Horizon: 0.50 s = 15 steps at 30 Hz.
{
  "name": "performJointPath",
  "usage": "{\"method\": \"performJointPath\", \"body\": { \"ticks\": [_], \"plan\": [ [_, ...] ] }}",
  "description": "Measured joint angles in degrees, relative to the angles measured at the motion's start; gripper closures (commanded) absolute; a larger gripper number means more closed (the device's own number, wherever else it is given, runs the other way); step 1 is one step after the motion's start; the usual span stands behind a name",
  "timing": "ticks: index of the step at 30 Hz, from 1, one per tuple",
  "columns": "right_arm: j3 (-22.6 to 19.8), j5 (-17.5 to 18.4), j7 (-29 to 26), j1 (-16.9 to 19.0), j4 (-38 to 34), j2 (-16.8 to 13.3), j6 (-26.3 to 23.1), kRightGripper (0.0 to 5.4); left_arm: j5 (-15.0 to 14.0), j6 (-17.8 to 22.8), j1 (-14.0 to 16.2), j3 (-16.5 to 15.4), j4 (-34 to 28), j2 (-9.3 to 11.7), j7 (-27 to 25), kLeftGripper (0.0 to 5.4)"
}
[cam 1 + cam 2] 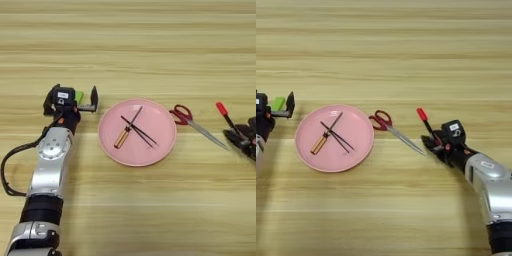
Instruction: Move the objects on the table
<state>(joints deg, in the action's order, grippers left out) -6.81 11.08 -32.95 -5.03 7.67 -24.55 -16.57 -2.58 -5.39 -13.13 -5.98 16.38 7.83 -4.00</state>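
right of the plate (306,160), the right tool (432,142) opens around the pen (425,121), red end pointing up-left.

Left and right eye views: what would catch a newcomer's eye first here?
The large round pink plate at the middle of the light wooden table, with an amber-handled screwdriver and thin black tweezers crossed on it. Red-handled scissors lie just right of it, beside the right pincer opening around a red-tipped black pen. The left pincer sits open left of the plate.
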Motion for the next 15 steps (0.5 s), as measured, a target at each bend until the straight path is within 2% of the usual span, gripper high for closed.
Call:
{"method": "performJointPath", "body": {
  "ticks": [9,15],
  "plan": [
    [-1.02,1.23,1.21,-0.14,-1.56,1.23,5.41,1.76,-0.01,-0.08,0.0,-0.12,0.91,0.01,0.0,0.0],
    [-1.35,2.1,1.55,-0.61,-3.53,2.39,7.21,1.12,-0.02,-2.09,-1.47,-1.09,7.13,0.39,0.0,0.0]
  ]
}}
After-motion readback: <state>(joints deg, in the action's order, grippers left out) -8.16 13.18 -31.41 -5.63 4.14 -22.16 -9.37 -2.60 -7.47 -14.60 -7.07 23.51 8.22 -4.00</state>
